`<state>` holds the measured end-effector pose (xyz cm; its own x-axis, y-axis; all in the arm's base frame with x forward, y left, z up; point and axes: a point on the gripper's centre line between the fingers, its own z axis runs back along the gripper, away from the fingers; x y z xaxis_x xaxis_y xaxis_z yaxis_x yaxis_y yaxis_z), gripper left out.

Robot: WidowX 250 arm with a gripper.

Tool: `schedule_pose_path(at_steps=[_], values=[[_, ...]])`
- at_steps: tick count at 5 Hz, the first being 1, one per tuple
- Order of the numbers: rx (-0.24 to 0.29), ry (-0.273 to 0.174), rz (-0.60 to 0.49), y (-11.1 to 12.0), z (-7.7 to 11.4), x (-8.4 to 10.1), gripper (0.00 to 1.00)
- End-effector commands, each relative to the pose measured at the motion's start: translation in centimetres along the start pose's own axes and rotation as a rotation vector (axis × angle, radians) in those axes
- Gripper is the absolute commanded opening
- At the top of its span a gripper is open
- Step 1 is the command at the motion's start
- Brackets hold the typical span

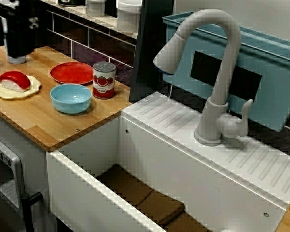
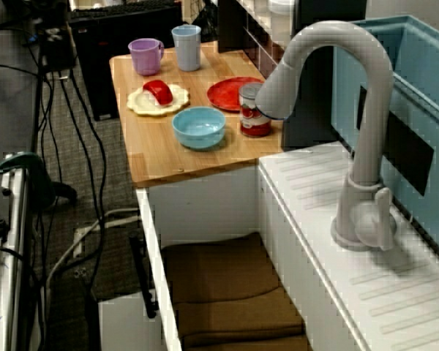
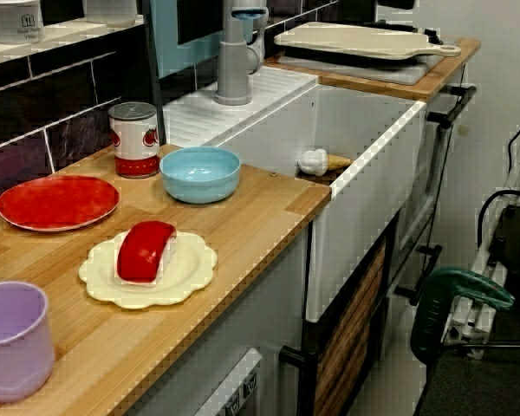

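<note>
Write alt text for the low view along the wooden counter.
A red-topped sushi piece lies on a cream scalloped plate on a wooden counter, with a purple mug nearer the camera. Behind stand a blue bowl, a tomato can and a red plate; a white sink lies beyond.

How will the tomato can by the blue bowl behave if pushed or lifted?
The tomato can stands upright on its flat base, so a low push would probably slide it; tipped over, its round side would likely roll. It looks rigid, and the glossy label may be slippery. The blue bowl sits close, so a sideways push could knock it.
</note>
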<state>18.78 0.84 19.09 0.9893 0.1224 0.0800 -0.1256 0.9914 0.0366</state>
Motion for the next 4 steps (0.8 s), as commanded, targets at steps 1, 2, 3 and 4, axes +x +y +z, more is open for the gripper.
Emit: schedule_pose_path(at_steps=[1, 2, 3, 4], values=[[0.078, -0.103, 0.112, 4.1, -2.6, 7.8, 1.00], [0.097, -0.115, 0.061, 5.6, -4.0, 11.0, 1.00], [0.106, -0.071, -0.149, 6.3, -4.9, 14.4, 1.00], [0.101, -0.034, -0.405, 5.3, -6.0, 16.5, 1.00]])
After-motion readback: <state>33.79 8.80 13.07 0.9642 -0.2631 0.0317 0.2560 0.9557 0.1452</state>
